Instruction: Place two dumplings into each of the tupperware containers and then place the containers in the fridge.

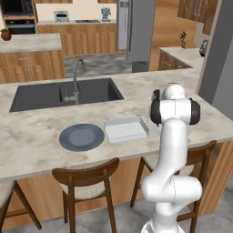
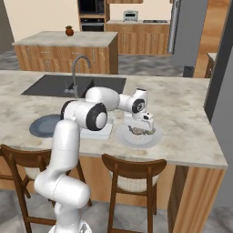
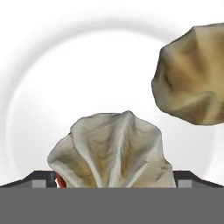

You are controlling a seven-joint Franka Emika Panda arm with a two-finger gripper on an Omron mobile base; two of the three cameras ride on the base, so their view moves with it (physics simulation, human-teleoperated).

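Note:
My gripper (image 2: pixel 139 129) hangs low over a round white plate (image 2: pixel 154 139) at the counter's right part. Its jaws stand open on either side of a pleated pale tan dumpling (image 3: pixel 111 151), with the fingertips (image 3: pixel 41 179) wide apart and not pressing it. A second, browner dumpling (image 3: pixel 192 74) lies apart on the same plate (image 3: pixel 87 65). A rectangular whitish tupperware container (image 1: pixel 126 129) sits empty just left of the arm, and its corner (image 2: pixel 101 133) pokes out from behind my forearm. The grey steel fridge (image 1: pixel 136 32) stands far back across the kitchen (image 2: pixel 186 32).
A round blue-grey plate (image 1: pixel 82 137) lies empty left of the container. The dark sink (image 1: pixel 63 93) with its tall faucet (image 1: pixel 76 73) is set behind them. Wooden chairs (image 1: pixel 86 179) stand along the counter's near edge. A grey wall panel (image 1: pixel 218 68) rises at the right.

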